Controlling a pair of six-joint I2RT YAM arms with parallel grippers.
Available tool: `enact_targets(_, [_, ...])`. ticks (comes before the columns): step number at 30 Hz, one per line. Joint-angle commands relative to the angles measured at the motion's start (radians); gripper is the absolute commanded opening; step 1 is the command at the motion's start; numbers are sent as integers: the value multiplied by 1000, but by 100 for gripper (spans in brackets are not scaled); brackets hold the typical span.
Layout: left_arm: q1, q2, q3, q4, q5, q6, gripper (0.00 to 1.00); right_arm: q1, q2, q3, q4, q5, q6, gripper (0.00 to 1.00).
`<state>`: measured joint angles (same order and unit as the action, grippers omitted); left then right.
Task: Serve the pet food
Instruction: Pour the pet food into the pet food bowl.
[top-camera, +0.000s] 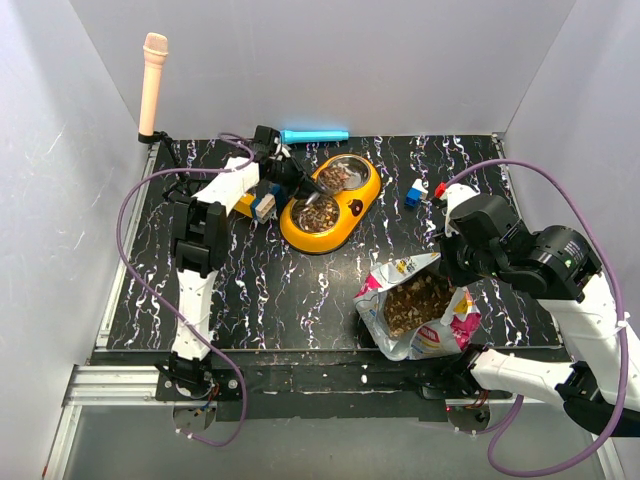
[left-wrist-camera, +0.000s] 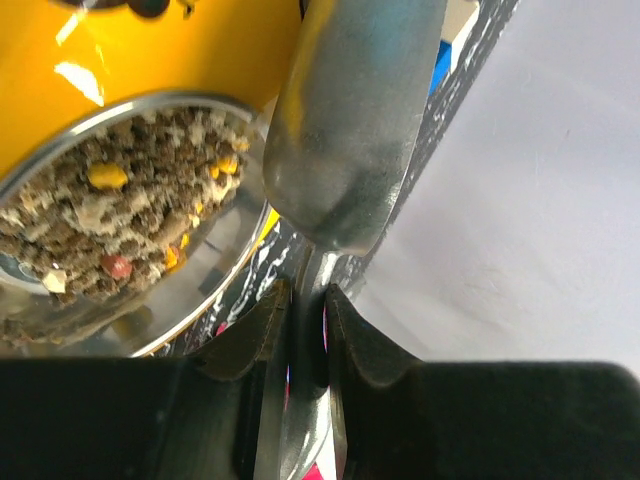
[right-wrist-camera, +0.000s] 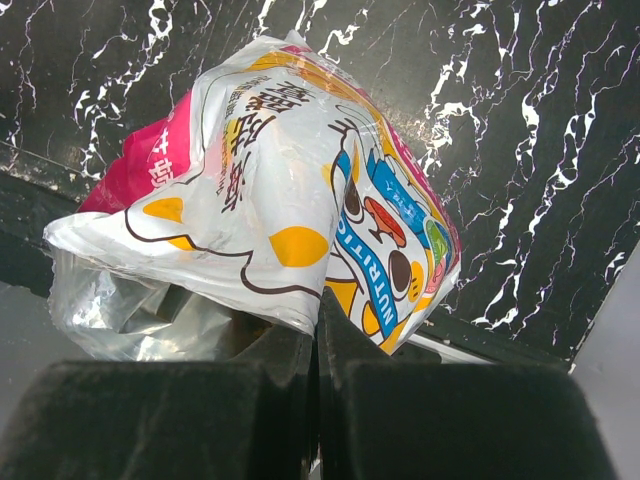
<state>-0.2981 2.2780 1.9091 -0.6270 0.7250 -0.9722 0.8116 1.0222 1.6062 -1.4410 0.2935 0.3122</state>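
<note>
The pet food (top-camera: 415, 298) is a brown heap inside the open foil bag (top-camera: 437, 335) at the front right. More pet food (left-wrist-camera: 120, 215) fills both cups of the yellow double bowl (top-camera: 352, 205). My left gripper (left-wrist-camera: 308, 300) is shut on the handle of a metal spoon (left-wrist-camera: 345, 130), whose scoop hangs beside the bowl's near cup, turned over and empty. In the top view the left gripper (top-camera: 288, 172) is over the bowl. My right gripper (right-wrist-camera: 318, 318) is shut on the bag's upper edge (right-wrist-camera: 290, 200) and holds it open.
A blue cylinder (top-camera: 314, 135) lies at the back wall. A peach-coloured post (top-camera: 152, 85) stands at the back left corner. A small blue and red-white item (top-camera: 424, 192) lies right of the bowl. A blue-white block (top-camera: 264, 205) sits left of it.
</note>
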Motion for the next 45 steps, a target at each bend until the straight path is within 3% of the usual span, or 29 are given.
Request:
enact_targets(1, [-1,37,157,-131,-76,62,0,-3,-34,75,203,36,5,1])
enact_targets(7, [-27,118,324,-259,-82,79,0,-3,-33,70,211,27,-4,1])
enact_targets(13, [-42,133,396,-333,-122,87,0,-2,-33,66,229,12,-4,1])
enact_targets(17, [-56,164,510,-425,-189,98,0,-2,-34,67,231,6,-10,1])
enact_targets(27, [-93,196,631,-540,-320,87,0,-2,-39,63,238,-4,-15,1])
enact_targets(45, [-168,233,711,-531,-476,170,0,-3,-36,64,252,-16,-22,1])
